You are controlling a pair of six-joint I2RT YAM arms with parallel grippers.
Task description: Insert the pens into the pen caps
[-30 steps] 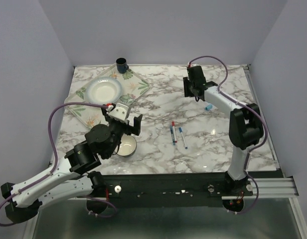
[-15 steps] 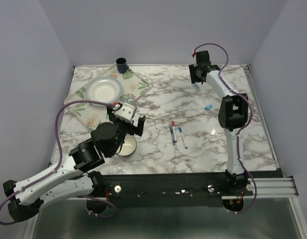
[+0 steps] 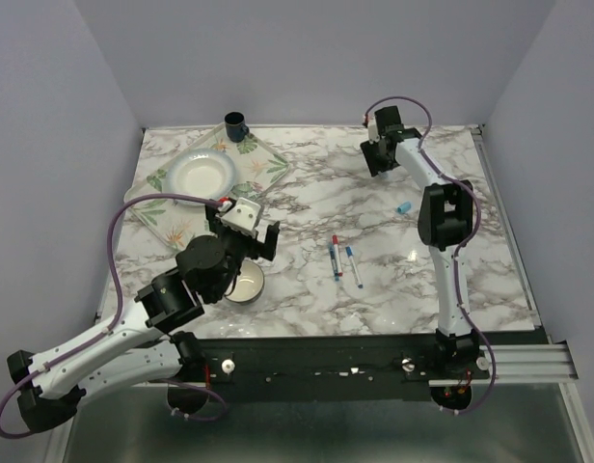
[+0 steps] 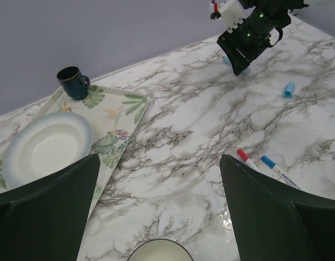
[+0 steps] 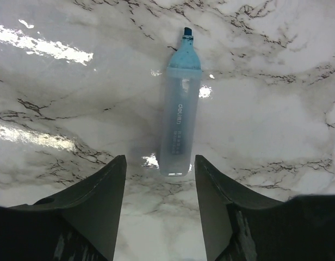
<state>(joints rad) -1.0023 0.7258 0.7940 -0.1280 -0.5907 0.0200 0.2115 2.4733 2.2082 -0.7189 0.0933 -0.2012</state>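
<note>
Light-blue pen lies flat, its near end between the parted right fingers.

Thin pens: three; thick light-blue pen: one; light-blue cap: one; bowls: two; mug: one; tray: one

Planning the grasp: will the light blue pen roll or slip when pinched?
Probably stiff: the pen is a straight, thick plastic barrel. It looks round and lies flat on glossy marble, so a sideways nudge could roll it. Its smooth translucent body may slip a little in the right pincer.
</note>
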